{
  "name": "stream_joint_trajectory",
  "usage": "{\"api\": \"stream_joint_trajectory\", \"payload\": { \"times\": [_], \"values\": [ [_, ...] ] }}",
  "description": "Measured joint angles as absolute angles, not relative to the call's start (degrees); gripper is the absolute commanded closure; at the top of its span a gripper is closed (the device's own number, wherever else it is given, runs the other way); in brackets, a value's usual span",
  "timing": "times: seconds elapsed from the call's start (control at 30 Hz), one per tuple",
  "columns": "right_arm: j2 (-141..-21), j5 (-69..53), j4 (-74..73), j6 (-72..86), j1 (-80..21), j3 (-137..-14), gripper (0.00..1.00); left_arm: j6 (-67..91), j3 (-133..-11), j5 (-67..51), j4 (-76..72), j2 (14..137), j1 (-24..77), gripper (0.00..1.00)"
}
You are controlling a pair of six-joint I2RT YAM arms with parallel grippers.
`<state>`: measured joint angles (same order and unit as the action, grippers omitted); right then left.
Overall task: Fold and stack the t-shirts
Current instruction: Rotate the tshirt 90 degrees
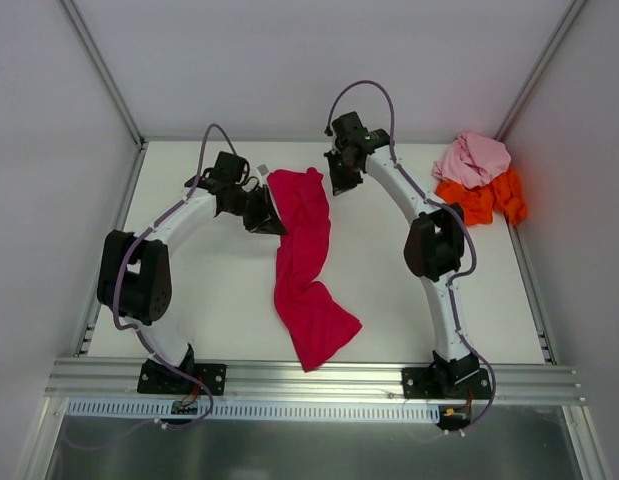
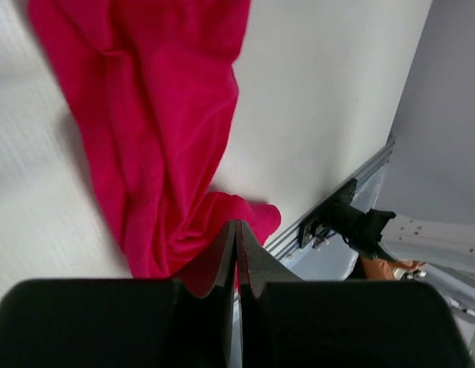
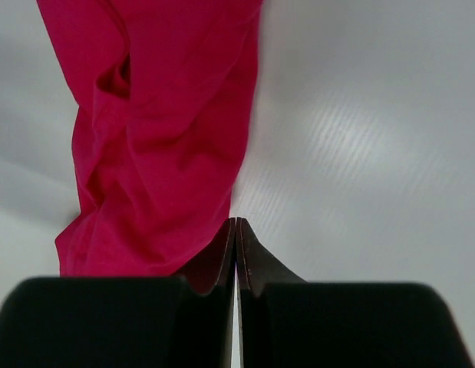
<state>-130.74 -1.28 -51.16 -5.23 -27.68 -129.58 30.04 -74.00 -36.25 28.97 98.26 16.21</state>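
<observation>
Okay, crimson t-shirt (image 1: 304, 260) lies as a crumpled strip mid-table (image 1: 214, 290), running from far toward the near edge. Left gripper (image 1: 267, 218) hovers above its left side, right gripper (image 1: 341, 182) sits just beside its far right corner. Both have fingers pressed together; no cloth is pinched. Pale pink t-shirt (image 1: 474, 158) lies bunched on orange t-shirt (image 1: 486, 202) at the far right corner.

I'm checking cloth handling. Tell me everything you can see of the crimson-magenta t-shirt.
The crimson-magenta t-shirt, soft wrinkled cloth, lies unfolded as a long, bunched, twisted strip down the middle of the white table, its near end fanning wider. Its far edge sits between the shut left gripper and the shut right gripper. Neither one pinches the cloth.
</observation>
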Motion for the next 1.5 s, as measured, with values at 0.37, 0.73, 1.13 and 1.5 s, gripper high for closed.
{"api": "stream_joint_trajectory", "payload": {
  "times": [0.37,0.73,1.13,1.5],
  "values": [
    [-134.65,-14.68,-53.25,-5.17,-28.08,-128.57,0.99,28.36,-78.00,-43.03,28.29,105.25,23.75,1.00],
    [-126.52,-8.08,-52.31,-6.90,-29.21,-114.43,0.99,27.27,-88.14,-35.40,31.33,116.75,23.97,1.00],
    [-103.74,-1.67,-51.57,-8.58,-29.23,-101.47,0.99,26.35,-114.48,-22.98,37.60,132.46,23.90,1.00],
    [-91.98,0.80,-51.24,-7.75,-29.45,-91.88,0.99,28.82,-116.55,-20.51,42.22,136.86,23.14,1.00]
  ]
}}
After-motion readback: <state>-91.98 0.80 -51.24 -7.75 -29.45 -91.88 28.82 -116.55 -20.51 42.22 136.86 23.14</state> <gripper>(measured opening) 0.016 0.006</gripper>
